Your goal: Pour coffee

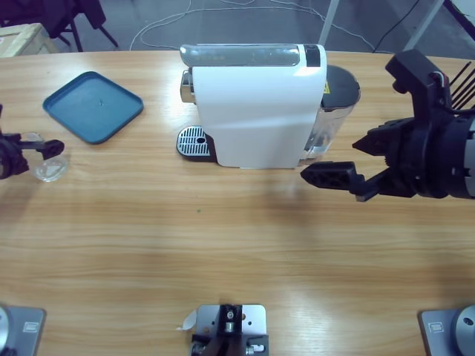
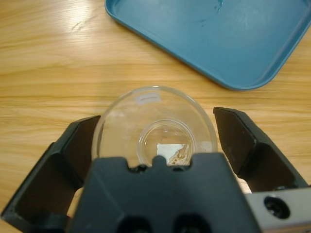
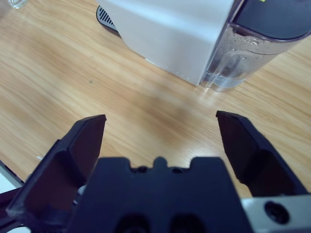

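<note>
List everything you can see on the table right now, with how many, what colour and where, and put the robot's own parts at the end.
Coffee machine: one, white with a silver top, at the back middle of the table.
Water tank: one, clear with a dark lid, on the machine's right end.
Drip grate: one, black and silver, at the machine's left foot.
Tray: one, blue, back left of the table, nothing on it.
Glass cup: one, clear, upright near the left edge, just in front of the tray.
Table: one, light wood.
Left gripper: black, open, jaws on either side of the glass cup.
Right gripper: black, open, beside the water tank, holding nothing.
</note>
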